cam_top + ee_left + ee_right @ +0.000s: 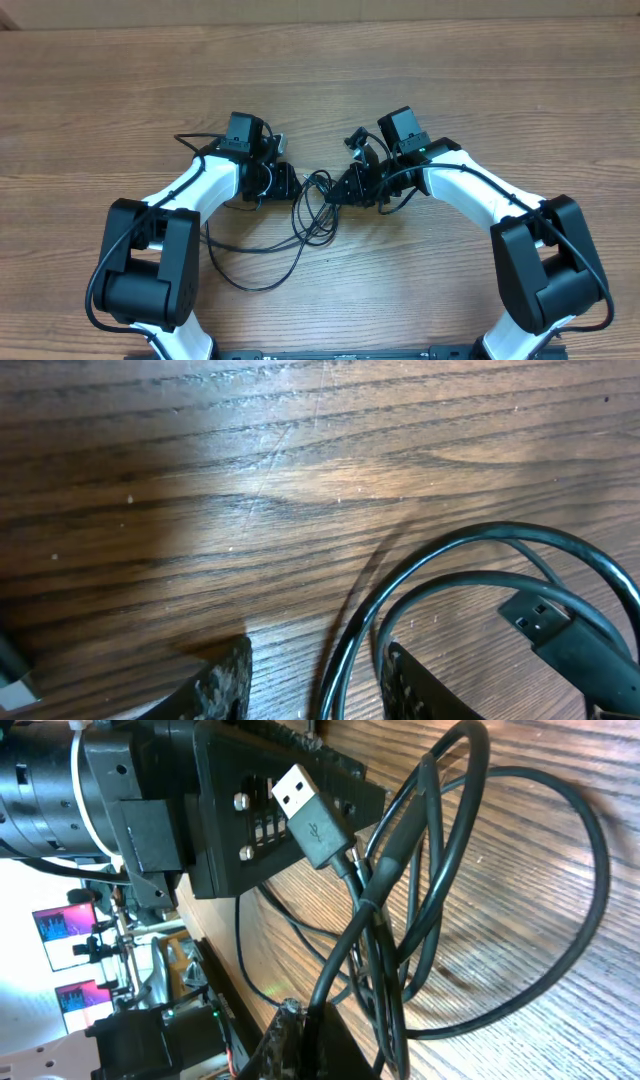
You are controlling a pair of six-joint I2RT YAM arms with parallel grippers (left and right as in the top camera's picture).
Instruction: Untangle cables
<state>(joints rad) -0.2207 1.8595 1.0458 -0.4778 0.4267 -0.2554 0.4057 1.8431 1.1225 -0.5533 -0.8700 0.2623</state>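
Observation:
The cables (316,205) are thin black cords tangled in loops at the table's middle, with a long loop trailing toward the lower left (250,268). My left gripper (290,183) is at the tangle's left side. In the left wrist view its jaws (318,682) stand apart with two strands (350,645) running between them, close to the right finger (410,685), and a black plug (545,625) lies to the right. My right gripper (343,188) is at the tangle's right side, shut (300,1015) on one strand (345,945). A silver USB plug (305,805) sticks up from the bundle.
The wooden table (500,90) stretches around the arms. Thicker black wires run along both white arms (200,185) (470,190). The left arm's black gripper body (230,820) is just behind the bundle in the right wrist view. Equipment stands past the table's near edge (130,1030).

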